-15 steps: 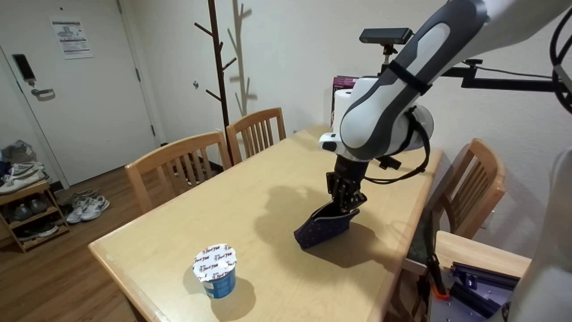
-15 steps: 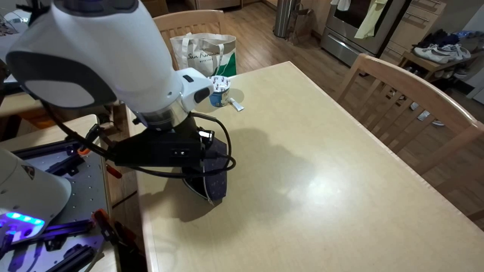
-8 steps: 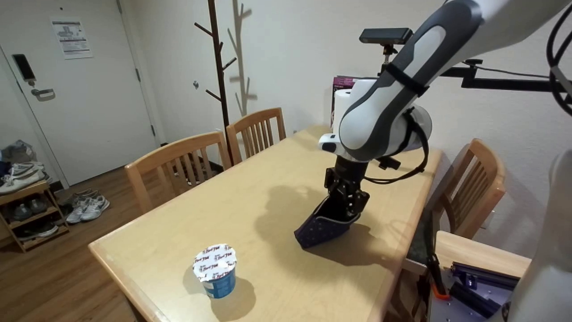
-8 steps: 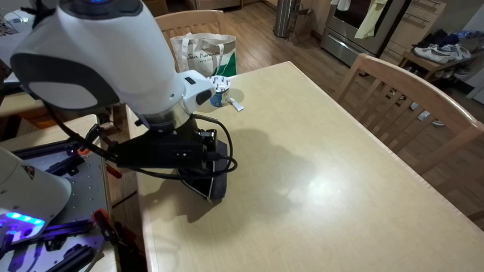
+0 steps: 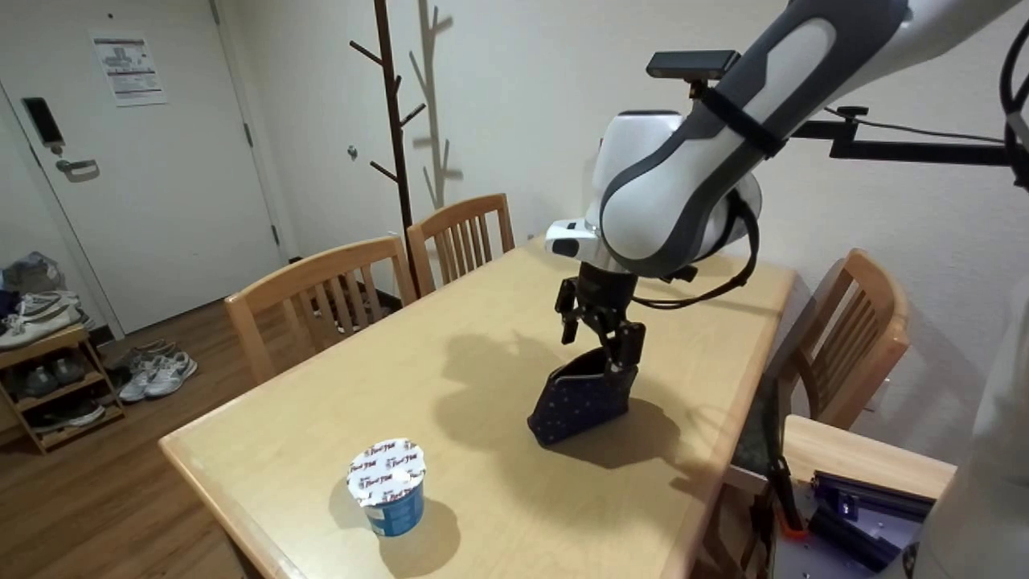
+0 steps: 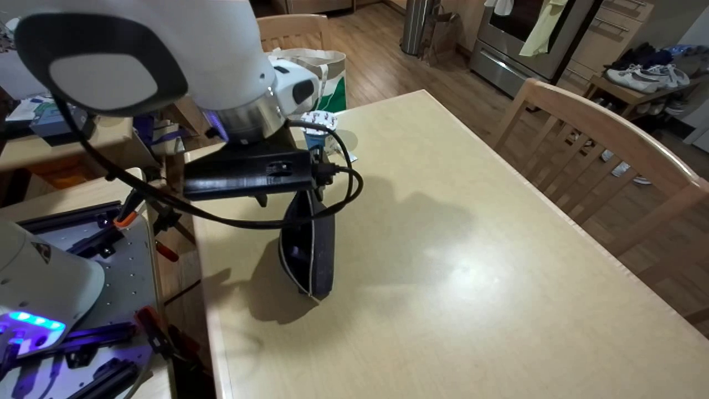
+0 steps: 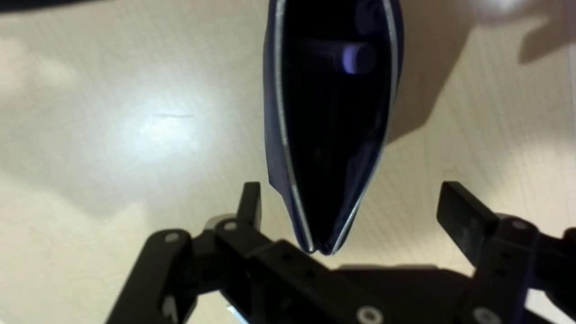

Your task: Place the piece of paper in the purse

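The purse (image 5: 580,406), a dark navy pouch, stands on the table with its zip mouth gaping upward in both exterior views. Inside it the wrist view shows a dark tube with a pale purple band (image 7: 351,58). My gripper (image 7: 352,202) is open over one end of the purse (image 7: 273,135). That end lies between the spread fingers (image 7: 250,202) in the picture, with table visible on either side. A small white strip, apparently the piece of paper (image 6: 353,157), lies beside the cup, partly covered by my cable. One edge of the paper (image 7: 237,314) shows in the wrist view.
A white-and-blue cup (image 5: 391,486) stands on the wooden table (image 5: 321,402). Chairs (image 5: 321,277) line one long side. A tote bag (image 6: 335,83) stands past the table's end. My cable (image 6: 277,224) loops low beside the gripper.
My gripper has spread its fingers inside the purse mouth, then risen out and shifted toward the end nearer the cup. The purse's mouth is now more exposed.
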### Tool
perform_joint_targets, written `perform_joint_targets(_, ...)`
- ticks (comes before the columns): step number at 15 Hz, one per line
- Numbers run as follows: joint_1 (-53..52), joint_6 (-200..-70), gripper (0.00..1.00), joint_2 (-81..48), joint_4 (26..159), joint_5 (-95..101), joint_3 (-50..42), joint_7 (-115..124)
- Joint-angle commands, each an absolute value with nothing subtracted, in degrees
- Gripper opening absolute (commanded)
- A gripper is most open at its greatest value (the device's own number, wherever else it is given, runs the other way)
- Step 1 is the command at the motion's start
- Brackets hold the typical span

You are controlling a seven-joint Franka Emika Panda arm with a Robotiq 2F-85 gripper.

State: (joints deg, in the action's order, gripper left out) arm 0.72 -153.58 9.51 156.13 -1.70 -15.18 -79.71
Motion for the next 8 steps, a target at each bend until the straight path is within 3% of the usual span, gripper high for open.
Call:
perform_joint_targets(1, 1.9, -147.9, 1.00, 14.3, 155.5, -0.2, -12.0, -76.2)
perform_joint_targets(8, 0.1, -138.2, 1.00, 15.5, 152.7, 1.4, -6.4, -61.5)
